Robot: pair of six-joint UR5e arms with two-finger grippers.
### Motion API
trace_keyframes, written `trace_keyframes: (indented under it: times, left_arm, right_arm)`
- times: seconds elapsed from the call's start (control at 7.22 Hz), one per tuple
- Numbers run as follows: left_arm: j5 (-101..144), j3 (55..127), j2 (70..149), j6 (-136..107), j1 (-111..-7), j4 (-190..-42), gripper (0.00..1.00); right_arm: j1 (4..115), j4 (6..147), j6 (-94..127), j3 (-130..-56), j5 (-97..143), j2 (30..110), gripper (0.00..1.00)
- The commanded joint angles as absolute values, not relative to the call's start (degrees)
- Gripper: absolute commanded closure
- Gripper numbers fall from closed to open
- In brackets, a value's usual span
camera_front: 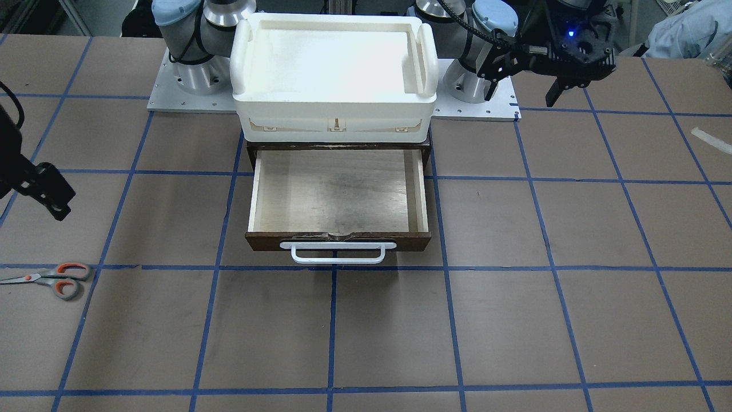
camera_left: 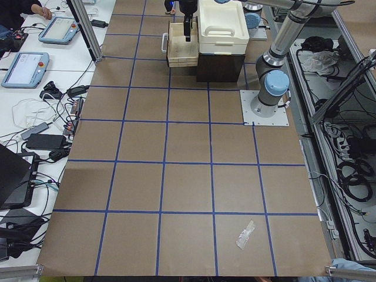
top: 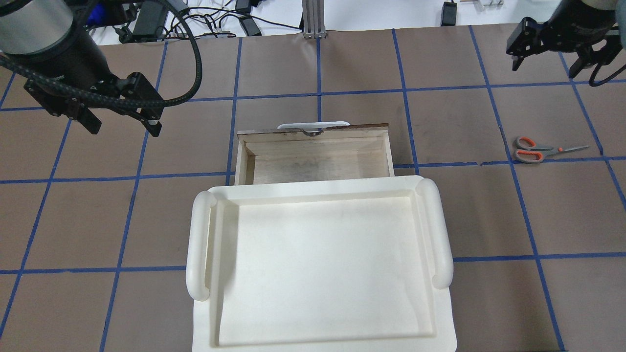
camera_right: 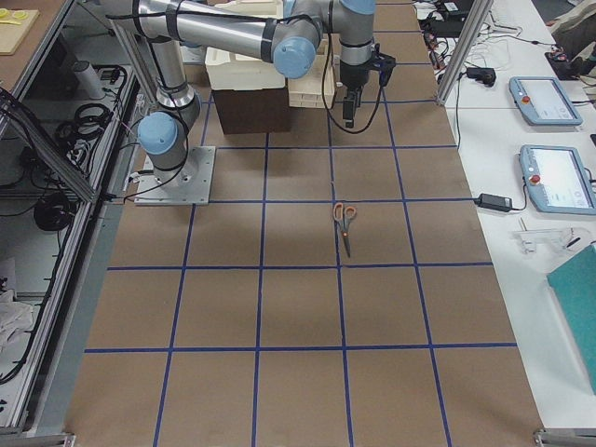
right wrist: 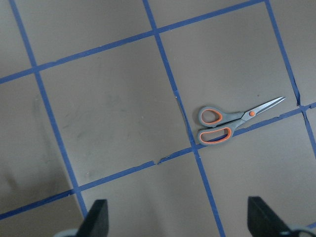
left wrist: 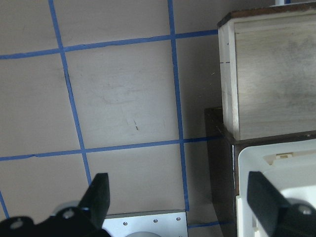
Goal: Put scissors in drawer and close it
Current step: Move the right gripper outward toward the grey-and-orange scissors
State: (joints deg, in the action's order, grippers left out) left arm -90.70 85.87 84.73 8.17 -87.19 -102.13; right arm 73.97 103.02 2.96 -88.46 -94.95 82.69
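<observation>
The scissors (camera_front: 57,278) lie flat on the brown table, far out on my right side, on a blue tape line; they also show in the overhead view (top: 538,149) and the right wrist view (right wrist: 222,126). The drawer (camera_front: 337,240) is pulled open and empty, its white bar handle facing away from me; it also shows from overhead (top: 318,156). My right gripper (top: 545,66) is open and empty, raised above the table beyond the scissors. My left gripper (top: 122,127) is open and empty, hovering left of the drawer (left wrist: 271,74).
A white tray-shaped box (top: 318,264) sits on top of the dark cabinet that holds the drawer. A small scrap of pale tape (camera_front: 709,140) lies on the table on my left side. The arm bases stand on a metal plate (camera_front: 166,103) behind the cabinet.
</observation>
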Motion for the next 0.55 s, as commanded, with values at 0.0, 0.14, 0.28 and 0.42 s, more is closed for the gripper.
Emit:
trace_keyframes:
  times: [0.0,0.14,0.28,0.42]
  left_arm:
    - [-90.7,85.9,84.7,8.2,-87.2,-102.1,0.0]
    - [-90.8,85.9,84.6,8.2,-87.2,-102.1,0.0]
    - [-90.7,85.9,84.6,8.2,-87.2,-102.1,0.0]
    - [-90.8,86.0,84.6,8.3,-87.2,-102.1,0.0]
  right_arm:
    - [66.7,104.4,1.4,-88.6,-94.6,78.2,0.0]
    - [64.6,111.6,1.4,-88.6,-94.4,74.0,0.0]
    - [62.9,113.5,1.8,-88.6,-94.0,71.3,0.0]
    - [60.6,114.3,3.8,-88.6,-90.3,69.7,0.0]
